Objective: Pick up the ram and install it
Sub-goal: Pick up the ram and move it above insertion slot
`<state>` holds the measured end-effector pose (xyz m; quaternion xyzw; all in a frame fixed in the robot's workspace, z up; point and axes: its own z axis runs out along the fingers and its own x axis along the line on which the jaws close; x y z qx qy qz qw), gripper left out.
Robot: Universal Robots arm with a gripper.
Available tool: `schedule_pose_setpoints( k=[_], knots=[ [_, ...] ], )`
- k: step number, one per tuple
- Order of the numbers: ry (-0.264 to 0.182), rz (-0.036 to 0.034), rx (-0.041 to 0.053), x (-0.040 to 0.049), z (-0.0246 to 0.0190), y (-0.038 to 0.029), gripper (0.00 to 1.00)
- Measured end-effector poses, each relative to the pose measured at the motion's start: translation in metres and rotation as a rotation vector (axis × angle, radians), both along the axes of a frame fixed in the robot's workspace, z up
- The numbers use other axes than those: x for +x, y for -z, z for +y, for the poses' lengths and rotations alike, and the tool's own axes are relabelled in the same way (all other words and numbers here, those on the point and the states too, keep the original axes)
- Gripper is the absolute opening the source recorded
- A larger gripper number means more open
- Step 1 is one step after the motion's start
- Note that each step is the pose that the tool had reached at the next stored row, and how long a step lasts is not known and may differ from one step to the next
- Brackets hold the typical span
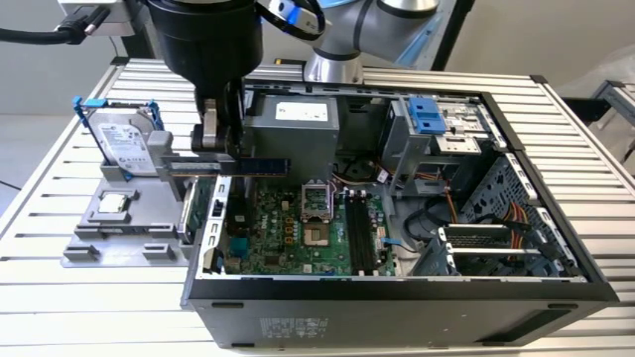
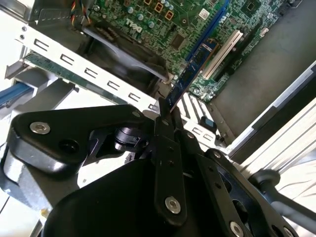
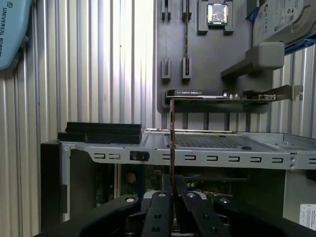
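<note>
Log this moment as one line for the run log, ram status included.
gripper: shut on ram | ram: in air, level, over computer case edge beside gray holder | install: not yet done

Bright even light, glare on the slatted table (image 1: 59,297), shadow inside the computer case (image 1: 397,312), gripper (image 3: 173,192) and ram (image 3: 172,133) dark, slats washed out in the first wrist view

Ram (image 1: 263,165) dark blue, hand (image 1: 220,152) black, motherboard (image 1: 288,230) green, table (image 1: 89,297) silver with ribbed stripes.
</note>
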<state>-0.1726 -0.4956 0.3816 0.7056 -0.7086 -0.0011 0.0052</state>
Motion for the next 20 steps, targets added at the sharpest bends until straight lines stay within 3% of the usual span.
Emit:
schedule_pose_setpoints(
  k=[20],
  knots=[
    [0.000, 0.0000, -0.0001, 0.0163, 0.0000, 0.0000, 0.00]
  ],
)
